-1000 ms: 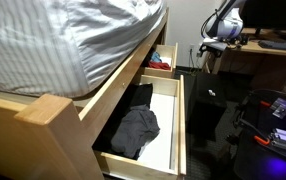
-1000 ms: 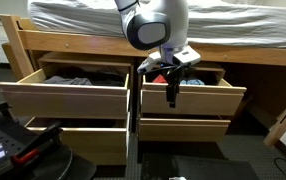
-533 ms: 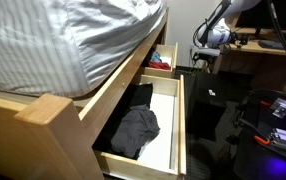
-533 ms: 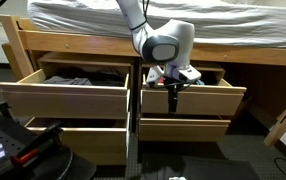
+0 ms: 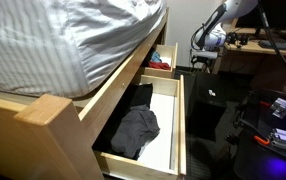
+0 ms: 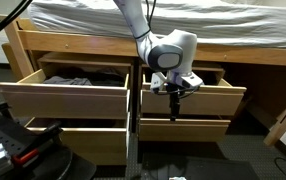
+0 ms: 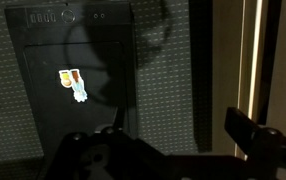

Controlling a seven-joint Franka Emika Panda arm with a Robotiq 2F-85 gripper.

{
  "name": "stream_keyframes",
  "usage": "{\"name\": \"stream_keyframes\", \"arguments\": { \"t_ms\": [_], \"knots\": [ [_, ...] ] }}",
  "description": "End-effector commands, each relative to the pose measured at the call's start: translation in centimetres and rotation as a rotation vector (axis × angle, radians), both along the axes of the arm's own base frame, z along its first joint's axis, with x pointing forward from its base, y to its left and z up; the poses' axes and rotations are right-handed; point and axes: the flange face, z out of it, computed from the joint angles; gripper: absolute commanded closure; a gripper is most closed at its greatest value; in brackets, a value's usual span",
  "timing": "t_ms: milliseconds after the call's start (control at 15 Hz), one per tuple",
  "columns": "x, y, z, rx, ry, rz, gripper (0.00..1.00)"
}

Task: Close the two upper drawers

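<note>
claw [image 6: 173,108] wide, empty | upper drawer [image 6: 211,99] front just behind it | drawer's long axis runs left to right past claw

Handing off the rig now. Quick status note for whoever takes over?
Claw: open, empty, fingers pointing down, hanging in front of the other upper drawer. I cannot tell whether it touches the front.
Drawers: both upper ones are pulled out. The drawer with the dark clothes sits beside it, with no arm near it; the dark clothes lie inside.
Done: nothing closed yet.
Left: push in the drawer at the claw, then move across and push in the one with the clothes.
</note>
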Motion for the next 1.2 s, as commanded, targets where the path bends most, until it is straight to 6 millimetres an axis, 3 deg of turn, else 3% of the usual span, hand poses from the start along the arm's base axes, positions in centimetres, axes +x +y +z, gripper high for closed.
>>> {"name": "stream_keyframes", "arguments": {
  "t_ms": [0,333,533,800,933,1133],
  "knots": [
    [1.9,3.2,-1.2,-0.028,-0.060,0.140,0.00],
    [4.1,8.3,-3.1,-0.015,-0.134,0.333,0.00],
    [4.5,9.3,-3.2,-0.041,-0.193,0.356,0.00],
    [5.7,10.1,0.0,-0.205,-0.381,0.324,0.00],
    [7.5,10.9,1.5,-0.104,-0.441,0.362,0.00],
    [10.0,11.2,-0.4,0.062,-0.446,0.375,0.00]
  ]
}}
